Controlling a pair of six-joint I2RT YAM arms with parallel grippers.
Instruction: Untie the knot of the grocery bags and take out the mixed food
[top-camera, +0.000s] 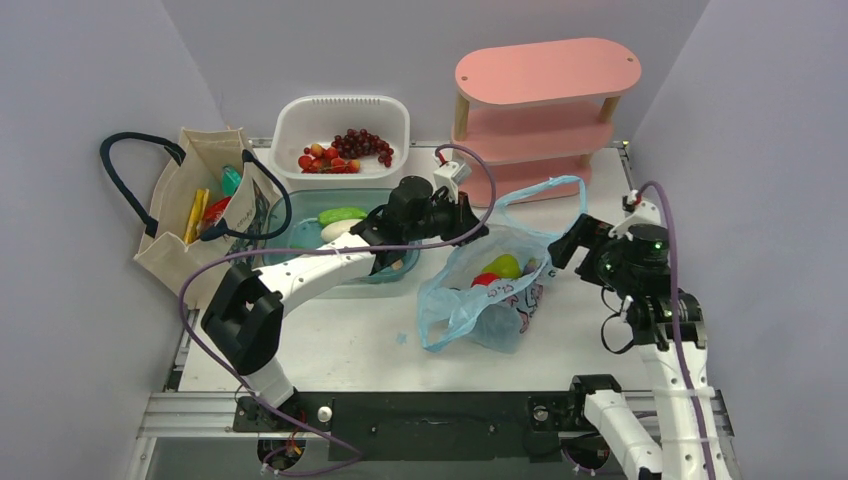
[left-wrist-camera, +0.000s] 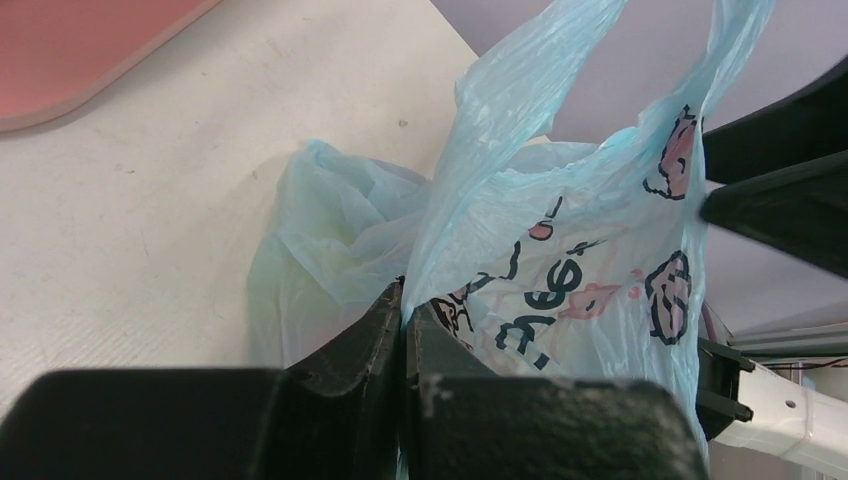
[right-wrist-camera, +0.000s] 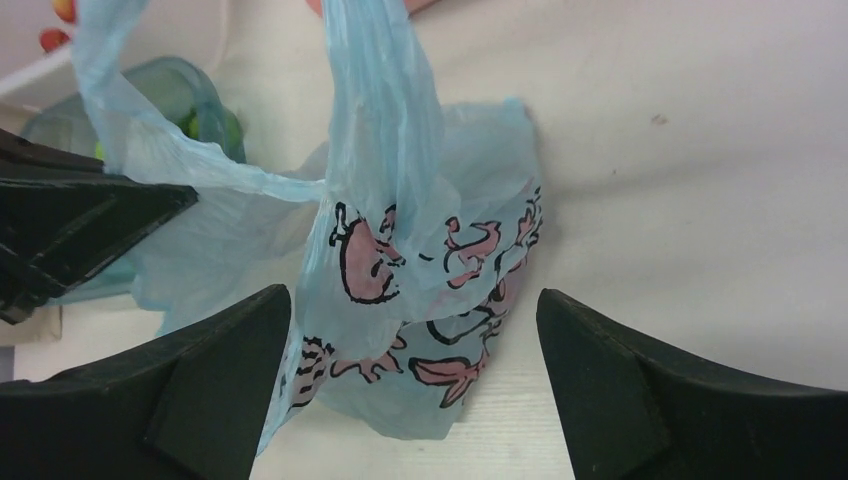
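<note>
- Your left gripper (top-camera: 478, 230) is clamped shut on the blue plastic bag (top-camera: 480, 300). In the left wrist view its fingers (left-wrist-camera: 365, 335) press together with the bag's thin film pinched between them near the rim.
- Your right gripper (top-camera: 565, 243) stands wide apart and holds nothing. In the right wrist view the printed side of the bag hangs in the gap between its fingers (right-wrist-camera: 210, 380). The film runs close by one finger, and you cannot tell whether it touches.
- The bag sits on the table (top-camera: 330, 345), right of centre, between your two grippers, with its mouth pulled up and open.
- One handle loop (top-camera: 545, 188) stands open above the bag, toward the pink shelf (top-camera: 545, 100).
- Inside the bag's mouth you can see a pear (top-camera: 503, 265) with a red fruit (top-camera: 484, 280) touching it.
- The canvas tote (top-camera: 170, 240) lies at the left edge of the table, well apart from the bag, with snack packets (top-camera: 200, 212) showing in its opening.
- A teal tub (top-camera: 300, 235) sits under your left arm. Behind it is a white basket (top-camera: 340, 110) with grapes (top-camera: 365, 143) in it.
</note>
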